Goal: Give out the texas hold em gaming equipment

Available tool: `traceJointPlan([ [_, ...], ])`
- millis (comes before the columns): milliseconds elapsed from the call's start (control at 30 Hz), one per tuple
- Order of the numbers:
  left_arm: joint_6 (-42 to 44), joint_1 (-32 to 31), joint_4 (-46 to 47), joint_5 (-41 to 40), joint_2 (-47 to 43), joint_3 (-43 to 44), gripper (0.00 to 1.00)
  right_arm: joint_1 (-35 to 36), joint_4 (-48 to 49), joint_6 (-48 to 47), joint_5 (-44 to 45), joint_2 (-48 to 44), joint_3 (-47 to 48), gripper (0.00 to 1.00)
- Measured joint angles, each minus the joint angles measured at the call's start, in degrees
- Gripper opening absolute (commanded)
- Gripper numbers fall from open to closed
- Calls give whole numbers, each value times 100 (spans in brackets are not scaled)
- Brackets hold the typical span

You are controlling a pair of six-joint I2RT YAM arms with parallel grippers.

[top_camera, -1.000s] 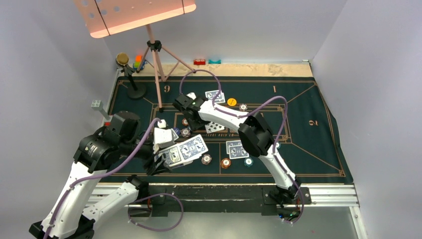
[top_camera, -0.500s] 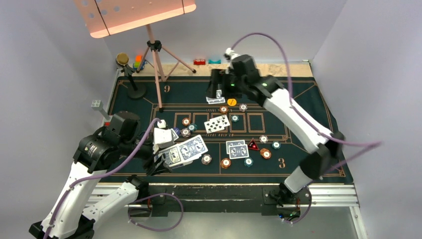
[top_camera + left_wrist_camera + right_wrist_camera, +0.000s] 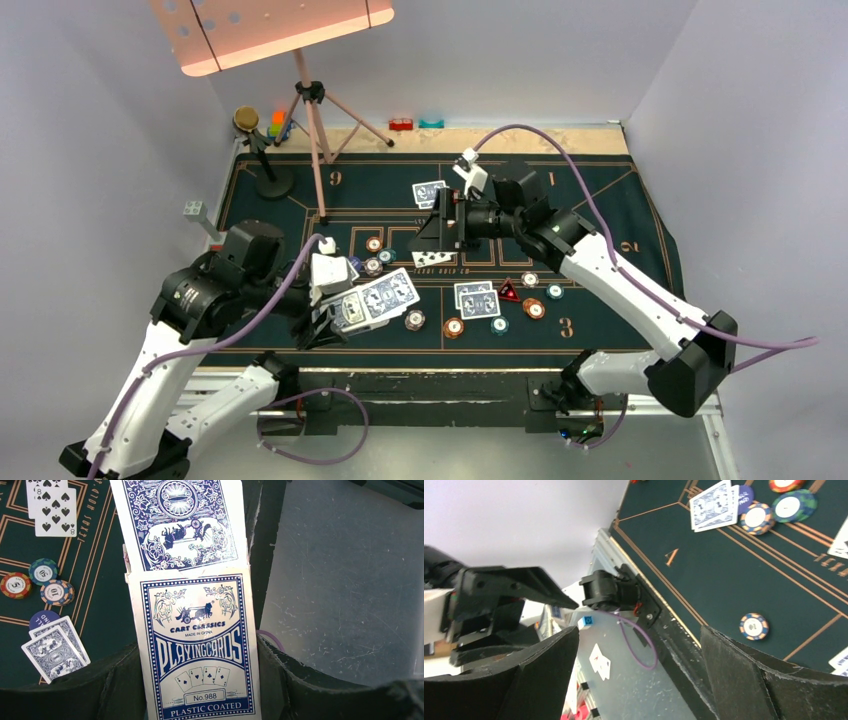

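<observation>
A dark green printed table mat point(image 3: 620, 200) with thin orange lines and numerals covers most of the table. A bare pale wooden strip point(image 3: 560, 140) shows past its far edge and a silver metal rail point(image 3: 660, 385) runs along the near edge. Plain pale grey walls point(image 3: 740, 120) close in three sides. At the far left stand a pink perforated panel on a tripod point(image 3: 270, 30), a black round-based stand point(image 3: 272, 182) and stacked colourful toy blocks point(image 3: 277, 125). Over the mat's near left part, the left gripper point(image 3: 200, 685) is clamped on a blue-and-white playing-card box point(image 3: 197, 630), and a patterned-back card point(image 3: 180, 525) sticks out of the box's open end. The right gripper point(image 3: 440, 228) hangs over the middle of the mat, its fingers spread wide with nothing between them. A face-up eight of spades point(image 3: 55, 512) lies on the mat's printed centre. One face-down pair of blue-and-white cards point(image 3: 430, 192) lies just beyond the right gripper and another face-down pair point(image 3: 477, 298) nearer the rail. A red triangular marker point(image 3: 509, 291) sits just beside that second pair. Small round poker chips point(image 3: 453, 327) in orange, white and teal are scattered around them, and a blue disc point(image 3: 44, 619) touches a third pair near the left gripper.
</observation>
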Motion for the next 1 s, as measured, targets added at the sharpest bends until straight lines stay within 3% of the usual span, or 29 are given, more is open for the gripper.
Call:
traceJointPlan([
  [333,-42,0,118,-26,140,2,0,614,415,350,-201,-81,0,98],
  [400,-42,0,118,-42,149,2,0,765,450,385,-201,-81,0,95],
  [733,-39,0,120,-63,160,4,0,1084,330,424,-175,-81,-83,53],
  [933,-42,0,87,-114,164,7,0,1084,-201,203,22,-74,0,22],
  [1000,-42,0,70,-129,166,4,0,1084,-369,125,122,-74,125,16],
])
